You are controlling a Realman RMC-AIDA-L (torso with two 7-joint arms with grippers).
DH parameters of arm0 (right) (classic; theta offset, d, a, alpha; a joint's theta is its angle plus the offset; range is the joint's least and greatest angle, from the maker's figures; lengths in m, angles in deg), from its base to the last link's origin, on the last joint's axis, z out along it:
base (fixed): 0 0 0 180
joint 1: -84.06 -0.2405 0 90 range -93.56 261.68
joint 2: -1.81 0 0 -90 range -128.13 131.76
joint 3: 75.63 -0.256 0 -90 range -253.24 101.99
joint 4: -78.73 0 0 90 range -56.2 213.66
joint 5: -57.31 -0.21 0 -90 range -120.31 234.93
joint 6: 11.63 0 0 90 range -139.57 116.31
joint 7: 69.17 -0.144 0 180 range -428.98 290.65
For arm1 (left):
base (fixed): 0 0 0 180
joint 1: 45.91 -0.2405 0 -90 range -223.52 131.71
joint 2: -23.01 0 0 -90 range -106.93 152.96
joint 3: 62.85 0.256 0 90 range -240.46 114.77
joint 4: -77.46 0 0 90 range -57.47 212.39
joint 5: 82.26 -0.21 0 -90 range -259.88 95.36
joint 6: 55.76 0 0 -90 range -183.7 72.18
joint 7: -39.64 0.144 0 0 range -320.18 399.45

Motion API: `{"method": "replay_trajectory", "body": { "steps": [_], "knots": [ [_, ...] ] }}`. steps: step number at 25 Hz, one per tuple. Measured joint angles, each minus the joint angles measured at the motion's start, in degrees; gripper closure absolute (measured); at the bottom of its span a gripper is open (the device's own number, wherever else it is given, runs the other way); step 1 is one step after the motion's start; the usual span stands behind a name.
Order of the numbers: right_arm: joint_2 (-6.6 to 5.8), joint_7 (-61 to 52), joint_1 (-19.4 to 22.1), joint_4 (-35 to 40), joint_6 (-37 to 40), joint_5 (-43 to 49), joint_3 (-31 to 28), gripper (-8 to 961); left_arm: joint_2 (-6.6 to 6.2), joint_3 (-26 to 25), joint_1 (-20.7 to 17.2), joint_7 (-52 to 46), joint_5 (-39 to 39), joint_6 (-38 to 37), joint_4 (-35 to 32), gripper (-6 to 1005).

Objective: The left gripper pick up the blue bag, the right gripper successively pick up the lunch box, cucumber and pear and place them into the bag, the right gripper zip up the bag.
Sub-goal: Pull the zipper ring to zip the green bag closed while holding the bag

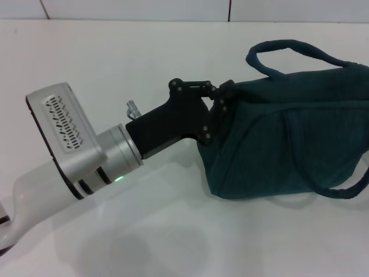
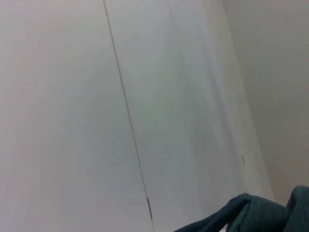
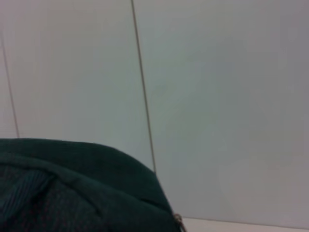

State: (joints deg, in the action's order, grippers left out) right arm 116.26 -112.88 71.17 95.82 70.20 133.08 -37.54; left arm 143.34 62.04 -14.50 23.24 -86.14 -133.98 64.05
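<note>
Head view: left pincer point(image 1: 222, 95) grips blue bag point(image 1: 288, 138) end

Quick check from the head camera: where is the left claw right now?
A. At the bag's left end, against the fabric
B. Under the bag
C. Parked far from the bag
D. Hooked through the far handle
A: the left claw sits at the left end of the blue bag, touching the fabric near its top edge.
</note>
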Motion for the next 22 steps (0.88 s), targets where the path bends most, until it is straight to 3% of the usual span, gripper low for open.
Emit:
{"method": "replay_trajectory", "body": {
  "steps": [9, 14, 22],
  "knots": [
    [0.06, 0.30, -2.75, 0.15, 0.57, 2.67, 0.94, 499, 0.07, 0.00, -0.36, 0.05, -0.08, 0.11, -0.40, 949],
    [0.29, 0.39, -4.24, 0.61, 2.63, 2.70, 4.45, 500, 0.08, 0.00, -0.06, 0.06, -0.07, 0.29, -0.39, 947],
    [0.40, 0.40, -3.70, 0.67, 2.41, 2.64, 4.50, 582, 0.08, 0.00, -0.19, 0.05, 0.23, 0.36, -0.38, 944]
  ]
}}
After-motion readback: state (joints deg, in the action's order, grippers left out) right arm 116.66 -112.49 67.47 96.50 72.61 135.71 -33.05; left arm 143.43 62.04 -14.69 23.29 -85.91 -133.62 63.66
